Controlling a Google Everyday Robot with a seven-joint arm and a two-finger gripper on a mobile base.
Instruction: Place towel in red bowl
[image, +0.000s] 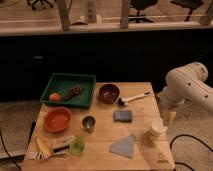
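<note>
A white robot arm reaches in from the right, its gripper (168, 118) hanging just past the right edge of a wooden table (102, 136), near a white cup (156, 131); whether the gripper is spread or closed cannot be told. The towel (124, 146), a grey-blue triangle, lies flat near the front edge, right of centre, just left of the white cup and apart from the gripper. The red bowl (57, 120) sits by the left edge, well apart from the towel. A green tray (69, 80) at the back left corner holds an orange (55, 96) and a brown item (74, 92). Right of the tray stands a dark bowl (109, 92), with a white utensil (133, 99) beside it. A blue-grey pad (122, 116) and a metal cup (89, 123) rest mid-table. A green cup (76, 146) and packets (49, 145) fill the front left corner.
</note>
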